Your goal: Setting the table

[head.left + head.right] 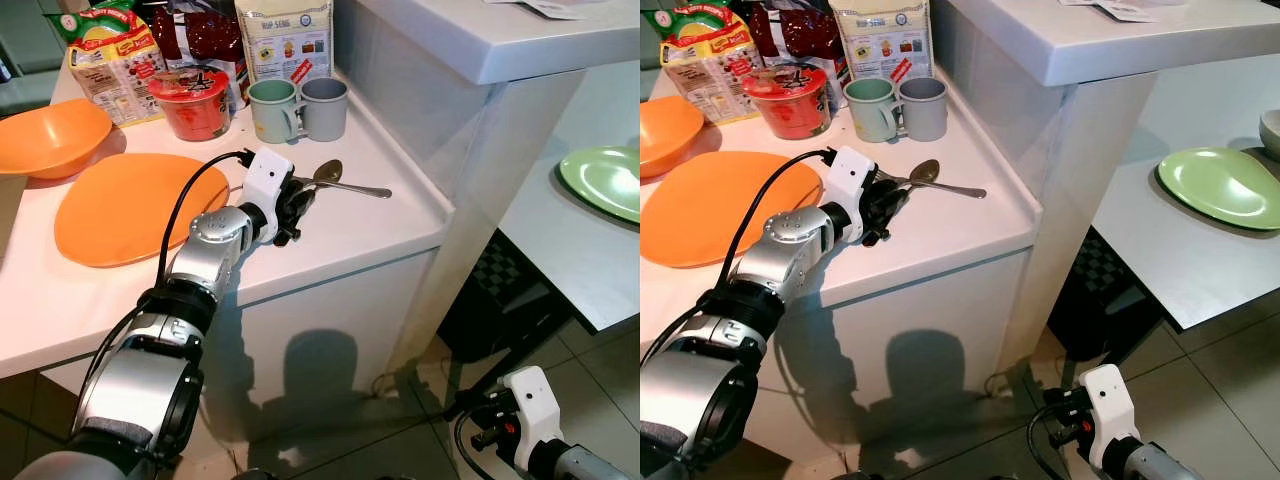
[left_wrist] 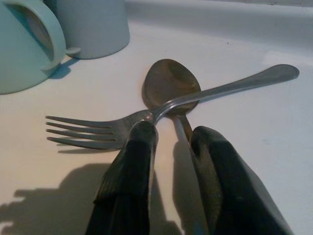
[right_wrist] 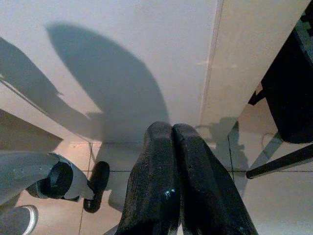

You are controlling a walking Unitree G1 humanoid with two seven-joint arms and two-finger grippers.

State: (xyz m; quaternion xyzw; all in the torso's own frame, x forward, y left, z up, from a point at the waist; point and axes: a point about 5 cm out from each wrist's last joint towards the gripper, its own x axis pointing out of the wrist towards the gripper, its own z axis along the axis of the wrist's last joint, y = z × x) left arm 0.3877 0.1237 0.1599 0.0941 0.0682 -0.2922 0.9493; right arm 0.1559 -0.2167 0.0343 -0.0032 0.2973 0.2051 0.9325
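Two end effector fingers (image 2: pixel 132 161) straddle the spoon (image 2: pixel 168 88) handle under the fork (image 2: pixel 146 117).

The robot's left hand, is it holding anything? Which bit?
Not yet, it seems. The left gripper is open, its fingers straddling the spoon handle just below the bowl, beside the fork.

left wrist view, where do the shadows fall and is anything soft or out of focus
Left wrist view: the left gripper casts a dark shadow on the white counter under the fork; its near fingers look soft, the spoon sharp. Left eye view: the arm's shadow falls on the cabinet front, with strong glare on the green plate.
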